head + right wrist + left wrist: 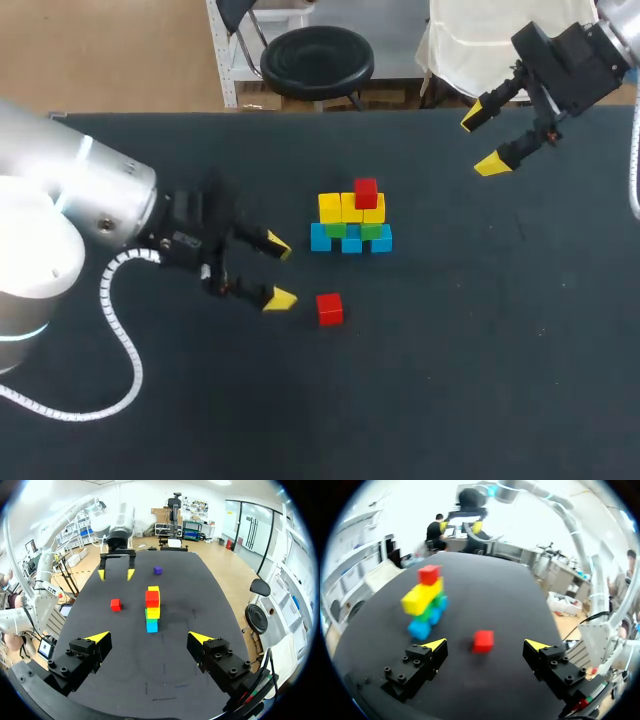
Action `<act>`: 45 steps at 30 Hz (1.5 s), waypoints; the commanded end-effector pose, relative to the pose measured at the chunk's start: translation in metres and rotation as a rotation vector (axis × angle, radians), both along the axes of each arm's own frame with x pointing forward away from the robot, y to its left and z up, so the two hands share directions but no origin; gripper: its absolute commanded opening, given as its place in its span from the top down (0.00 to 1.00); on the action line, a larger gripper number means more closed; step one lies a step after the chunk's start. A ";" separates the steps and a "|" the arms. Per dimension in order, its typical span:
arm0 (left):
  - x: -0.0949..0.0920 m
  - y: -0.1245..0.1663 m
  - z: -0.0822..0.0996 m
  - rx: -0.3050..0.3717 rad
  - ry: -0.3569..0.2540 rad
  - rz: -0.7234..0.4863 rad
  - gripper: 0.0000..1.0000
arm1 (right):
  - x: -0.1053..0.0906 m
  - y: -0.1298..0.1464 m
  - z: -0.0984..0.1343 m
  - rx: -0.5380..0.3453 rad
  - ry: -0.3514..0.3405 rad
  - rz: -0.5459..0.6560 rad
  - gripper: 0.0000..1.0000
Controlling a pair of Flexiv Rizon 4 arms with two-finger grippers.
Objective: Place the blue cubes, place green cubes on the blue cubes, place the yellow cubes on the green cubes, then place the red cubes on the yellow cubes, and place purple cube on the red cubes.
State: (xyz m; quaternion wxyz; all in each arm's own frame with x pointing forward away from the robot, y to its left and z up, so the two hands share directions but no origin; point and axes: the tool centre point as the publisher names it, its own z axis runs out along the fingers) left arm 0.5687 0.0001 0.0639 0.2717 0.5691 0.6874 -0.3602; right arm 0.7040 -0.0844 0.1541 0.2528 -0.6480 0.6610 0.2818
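Head view puts the stack near the middle of the table: blue cubes at the bottom, green cubes on them, yellow cubes above, and one red cube already sitting on the yellow row. A loose red cube lies flat on the table, apart from the stack and toward the near edge. The left jaws stand apart and empty just beside it on its left-edge side, and the left wrist view shows the cube a little ahead of the gap between them, untouched. The right jaws are also apart and hold nothing, up over the far right corner, well away from the work. Only the right wrist view shows the purple cube, on the table past the stack toward the left edge. The red layer looks to be the step in hand. The next move likely calls for the left jaws to advance around the loose cube, clamp it, and set it on the yellow row without nudging the stack, with purple to follow. No brand, label or writing can be read on the cubes or the table
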 end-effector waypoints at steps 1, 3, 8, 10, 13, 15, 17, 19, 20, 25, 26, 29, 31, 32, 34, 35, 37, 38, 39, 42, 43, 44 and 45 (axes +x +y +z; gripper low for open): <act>-0.003 -0.010 -0.008 -0.116 0.011 -0.026 0.00 | 0.000 0.000 0.000 0.000 -0.001 -0.001 0.00; -0.006 -0.014 -0.009 -0.130 0.009 -0.034 0.00 | 0.000 0.000 0.000 0.000 -0.001 -0.001 0.00; -0.012 -0.017 -0.015 -0.179 0.065 -0.029 0.00 | 0.000 0.000 0.000 0.000 -0.001 -0.001 0.00; -0.014 -0.017 -0.020 -0.174 0.059 -0.024 0.00 | 0.000 0.000 0.000 0.000 -0.001 -0.001 0.00; -0.017 -0.019 -0.027 -0.191 0.049 -0.002 0.00 | 0.000 0.000 0.000 0.000 -0.001 -0.001 0.00; -0.017 -0.023 -0.031 -0.209 0.046 0.014 0.00 | 0.000 0.000 0.000 0.000 -0.001 -0.001 0.00; -0.015 -0.026 -0.034 -0.208 0.019 0.021 0.00 | 0.000 0.000 0.000 0.000 -0.001 -0.001 0.00; -0.011 -0.030 -0.035 -0.221 -0.011 0.019 0.00 | 0.000 0.000 0.000 0.000 -0.001 -0.001 0.00; -0.009 -0.030 -0.035 -0.223 -0.032 0.024 0.00 | 0.000 0.000 0.000 0.000 -0.001 -0.001 0.00; 0.001 -0.032 -0.038 -0.182 -0.127 0.061 0.00 | 0.000 0.000 0.000 0.000 -0.001 -0.001 0.00; 0.002 -0.032 -0.038 -0.185 -0.135 0.066 0.00 | 0.000 0.000 0.000 0.000 -0.001 -0.001 0.00; 0.003 -0.031 -0.038 -0.175 -0.161 0.092 0.00 | 0.000 0.000 0.000 0.000 -0.001 -0.001 0.00; 0.002 -0.030 -0.040 -0.174 -0.169 0.114 0.00 | 0.000 0.000 0.000 0.000 -0.001 -0.001 0.00; 0.001 -0.030 -0.040 -0.162 -0.182 0.123 0.00 | 0.000 0.000 0.000 0.000 -0.001 -0.001 0.00; 0.001 -0.028 -0.042 -0.156 -0.188 0.141 0.00 | 0.000 0.000 0.000 0.000 -0.001 -0.001 0.00; 0.002 -0.028 -0.043 -0.155 -0.189 0.151 0.00 | 0.000 0.000 0.000 0.000 -0.001 -0.001 0.00; 0.004 -0.025 -0.045 -0.147 -0.193 0.174 0.00 | 0.000 0.000 0.000 0.000 -0.001 -0.001 0.00; 0.004 -0.024 -0.046 -0.147 -0.191 0.186 0.00 | 0.000 0.000 0.000 0.000 -0.001 -0.001 0.00; 0.004 -0.023 -0.048 -0.147 -0.186 0.195 0.00 | 0.000 0.000 0.000 0.000 -0.001 -0.001 0.00; 0.004 -0.026 -0.057 -0.147 -0.167 0.204 0.00 | 0.000 0.000 0.000 0.000 -0.001 -0.001 0.00; 0.004 -0.028 -0.059 -0.145 -0.164 0.201 0.00 | 0.000 0.000 0.000 0.000 -0.001 -0.001 0.00; 0.004 -0.030 -0.060 -0.145 -0.156 0.198 0.00 | 0.000 0.000 0.000 0.000 -0.001 -0.001 0.00; 0.004 -0.032 -0.061 -0.150 -0.147 0.198 0.00 | 0.000 0.000 0.000 0.000 -0.001 -0.001 0.00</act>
